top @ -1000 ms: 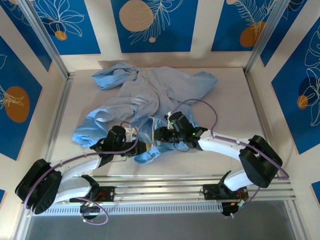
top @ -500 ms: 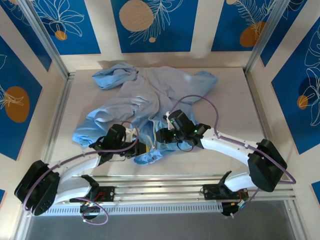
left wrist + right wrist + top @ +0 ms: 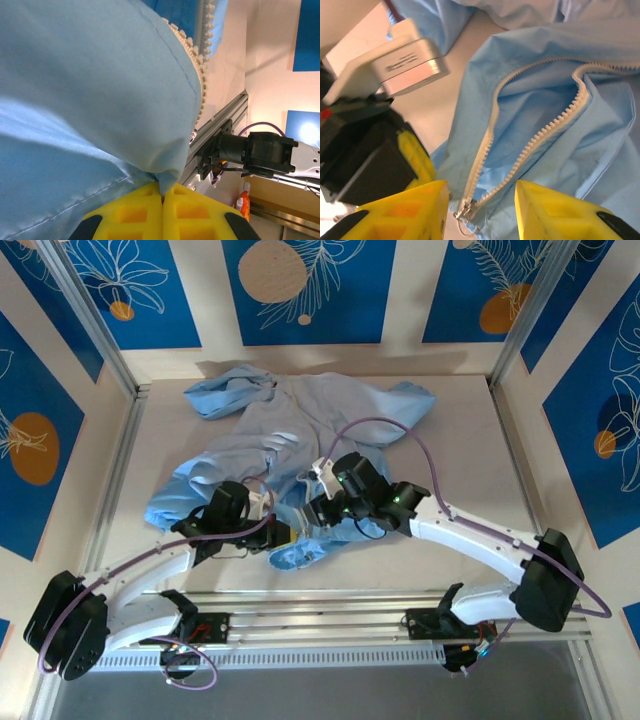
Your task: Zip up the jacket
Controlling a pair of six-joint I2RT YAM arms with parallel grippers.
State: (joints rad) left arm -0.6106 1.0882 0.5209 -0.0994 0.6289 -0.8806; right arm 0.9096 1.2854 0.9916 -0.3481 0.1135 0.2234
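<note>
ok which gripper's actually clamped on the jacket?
The left gripper: shut on a fold of the jacket. The right gripper is open, above the zipper slider.

Light-blue jacket [image 3: 300,425] lies crumpled, its white-toothed front zipper [image 3: 540,136] open.

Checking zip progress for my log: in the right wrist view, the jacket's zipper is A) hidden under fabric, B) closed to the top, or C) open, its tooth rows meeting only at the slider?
C: on the jacket, the two tooth rows of the zipper spread apart above the slider, which lies below the open fingers of the right gripper.
</note>
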